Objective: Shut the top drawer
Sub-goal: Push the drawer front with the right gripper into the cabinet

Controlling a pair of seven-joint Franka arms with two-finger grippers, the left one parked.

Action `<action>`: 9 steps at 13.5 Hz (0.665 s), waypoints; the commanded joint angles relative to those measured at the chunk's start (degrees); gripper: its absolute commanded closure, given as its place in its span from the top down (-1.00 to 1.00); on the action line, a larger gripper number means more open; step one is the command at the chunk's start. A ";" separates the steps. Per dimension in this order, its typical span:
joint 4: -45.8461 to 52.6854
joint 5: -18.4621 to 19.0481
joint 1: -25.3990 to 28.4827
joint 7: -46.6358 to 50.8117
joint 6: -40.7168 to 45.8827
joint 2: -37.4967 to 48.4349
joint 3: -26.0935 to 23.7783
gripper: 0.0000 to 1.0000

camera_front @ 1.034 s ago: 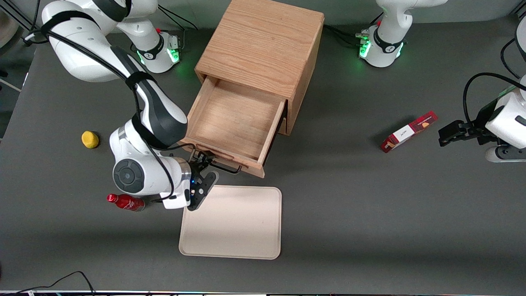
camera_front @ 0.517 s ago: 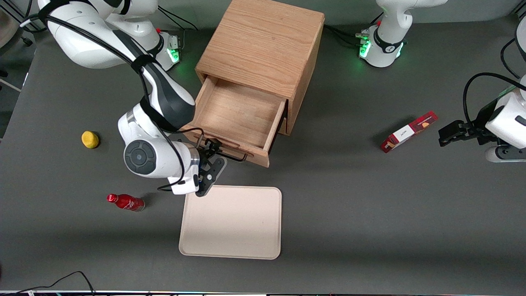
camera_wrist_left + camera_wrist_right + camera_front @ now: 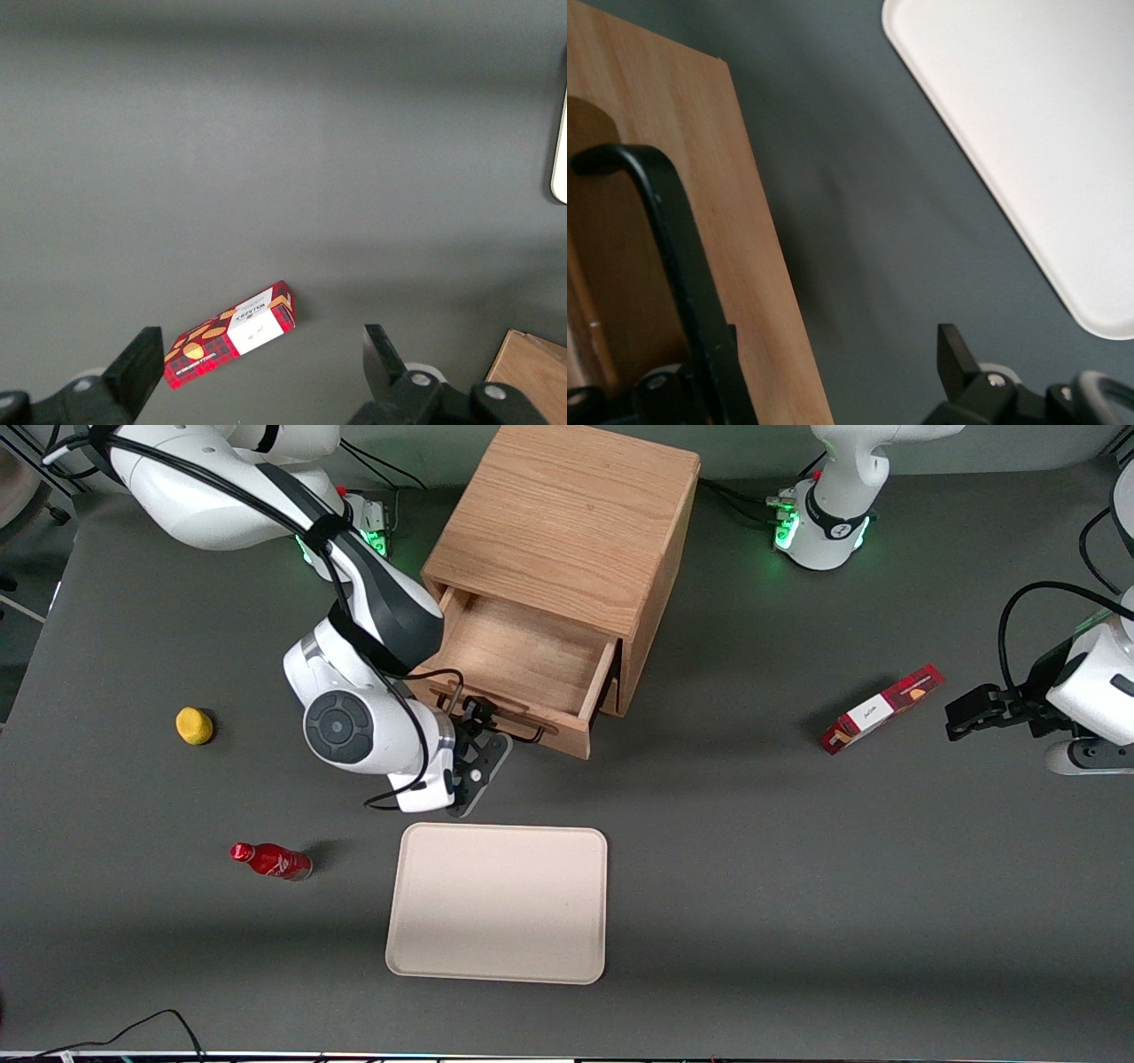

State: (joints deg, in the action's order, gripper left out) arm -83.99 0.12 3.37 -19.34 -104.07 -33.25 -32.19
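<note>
The working arm's wrist covers one corner of the top drawer (image 3: 523, 660), so part of the drawer's front edge is lost under it in the front view. The drawer sticks out of the wooden cabinet (image 3: 567, 522) about halfway, its bare inside showing. The lower drawer is hidden beneath the open one; only a dark gap shows at the side.

The gripper (image 3: 474, 735) sits right at the drawer front, at the black wire handle (image 3: 523, 733). In the wrist view the handle (image 3: 673, 266) runs close past one finger (image 3: 700, 381), with the second finger (image 3: 957, 359) well apart from it over the grey table (image 3: 859, 221); the fingers are spread wide and grasp nothing. Whether a finger touches the handle or the drawer front is hard to tell.

One cabinet, one beige tray (image 3: 498, 903) nearer the front camera than the drawer, one red bottle (image 3: 270, 861) lying down, one yellow fruit-like object (image 3: 194, 725), and one red snack box (image 3: 880, 708) toward the parked arm's end.
</note>
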 commanded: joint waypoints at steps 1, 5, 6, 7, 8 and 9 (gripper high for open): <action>-5.30 -3.02 -1.26 1.14 -1.75 4.68 -1.04 1.00; -9.25 -4.24 -1.26 1.23 -3.59 7.31 -2.09 1.00; -10.74 -4.77 -1.26 1.84 -4.90 8.19 -2.18 1.00; -12.06 -4.78 -1.18 2.54 -5.96 8.81 -2.35 1.00; -12.68 -4.78 -1.35 2.64 -6.23 9.16 -3.49 1.00; -13.64 -4.78 -1.70 3.33 -6.41 9.43 -4.11 1.00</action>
State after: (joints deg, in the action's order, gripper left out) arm -93.00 -3.31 2.90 -18.07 -108.39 -26.61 -34.30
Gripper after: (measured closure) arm 0.000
